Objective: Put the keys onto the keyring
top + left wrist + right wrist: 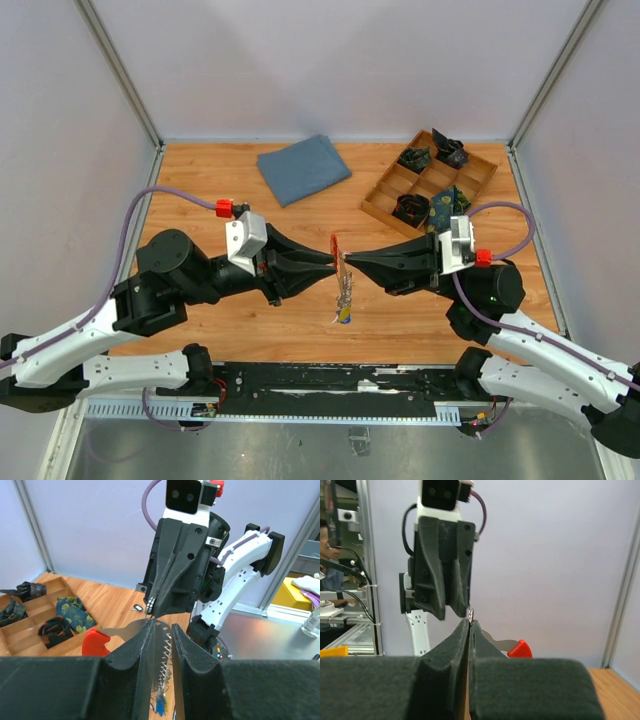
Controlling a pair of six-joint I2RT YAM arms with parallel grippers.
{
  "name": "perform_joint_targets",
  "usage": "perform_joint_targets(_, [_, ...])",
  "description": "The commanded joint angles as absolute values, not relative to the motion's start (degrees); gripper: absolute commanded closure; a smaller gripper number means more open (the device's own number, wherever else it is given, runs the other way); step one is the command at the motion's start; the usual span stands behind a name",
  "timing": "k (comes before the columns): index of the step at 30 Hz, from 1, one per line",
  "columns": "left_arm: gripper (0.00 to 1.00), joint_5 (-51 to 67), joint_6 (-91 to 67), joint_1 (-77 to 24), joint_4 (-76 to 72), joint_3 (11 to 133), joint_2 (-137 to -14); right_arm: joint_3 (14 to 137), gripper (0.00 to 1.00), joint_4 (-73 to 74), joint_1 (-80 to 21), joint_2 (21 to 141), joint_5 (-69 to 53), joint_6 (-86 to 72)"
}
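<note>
**Well above the bench, two hands meet tip to tip**

Widest of all is the wooden bench [200, 190], walled in by pale panels. At its far right lies a compartmented wooden tray [385, 217] holding dark rolled fabrics [411, 207], and left of the tray a folded blue cloth [303, 168] lies flat.

Both arms reach inward over the middle of the bench, so their fingertips nearly touch in the air. The left hand [331, 263] has its jaws slightly parted; its own camera shows a narrow gap with the hanging metal running down through it, though I cannot tell whether the pads touch it. The right hand [349, 262] is clenched tight, fingers pressed flat together, pinching the top of the bunch.

From there the keys [344, 292] dangle straight down between the two hands, clear of the bench (a blue end shows at the bottom). The keyring [334, 247], bright red, sits just above the left fingertips, beside the top of the keys.
</note>
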State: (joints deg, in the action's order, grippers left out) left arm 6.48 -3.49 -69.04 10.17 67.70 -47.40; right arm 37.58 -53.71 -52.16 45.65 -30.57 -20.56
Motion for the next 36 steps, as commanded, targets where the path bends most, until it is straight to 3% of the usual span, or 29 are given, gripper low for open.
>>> perform_joint_targets(1, [0.75, 8.33, -4.37, -69.53, 5.61, 67.41, -48.69, 38.19, 1.0, -64.78, -54.16, 45.41, -29.9, -23.38])
perform_joint_targets(15, [0.67, 7.46, -4.39, -69.52, 2.92, 66.31, -48.15, 38.72, 1.0, -60.96, -55.28, 43.92, -32.52, -20.7])
perform_joint_targets(27, [0.7, 13.17, -4.57, -69.47, 2.7, 67.41, -50.57, 39.34, 1.0, -58.35, -56.06, 43.95, -32.71, -19.24])
perform_joint_targets(30, [0.75, 13.19, -4.48, -69.51, 2.8, 67.59, -50.95, 39.51, 1.0, -57.71, -56.27, 43.86, -32.98, -19.04])
perform_joint_targets(36, [0.99, 13.15, -4.09, -69.51, 3.24, 68.12, -51.24, 39.5, 1.0, -56.23, -56.34, 43.22, -33.06, -18.19])
